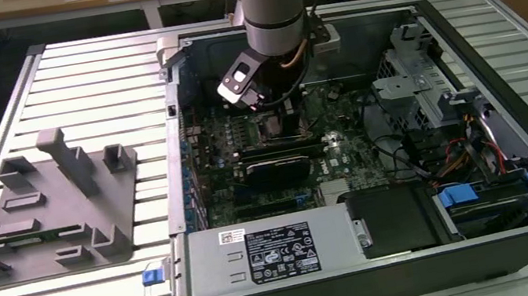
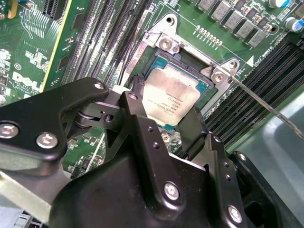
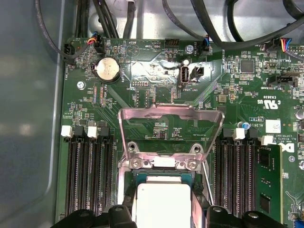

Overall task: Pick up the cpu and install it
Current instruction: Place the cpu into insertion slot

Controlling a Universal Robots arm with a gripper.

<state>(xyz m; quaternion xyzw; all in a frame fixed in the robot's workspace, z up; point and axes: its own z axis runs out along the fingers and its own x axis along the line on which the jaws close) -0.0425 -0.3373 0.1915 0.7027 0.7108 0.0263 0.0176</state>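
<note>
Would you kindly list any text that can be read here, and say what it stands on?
Little can be read with confidence.
cpu top: faint engraved lines, too small to read.
motherboard: white printed markings, "INT_USB" among them, most too small to read.
black label on the grey metal box: too small to read.

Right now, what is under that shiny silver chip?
The cpu sits within the open socket frame on the green motherboard. Whatever lies directly beneath it is covered by the chip itself.
</note>
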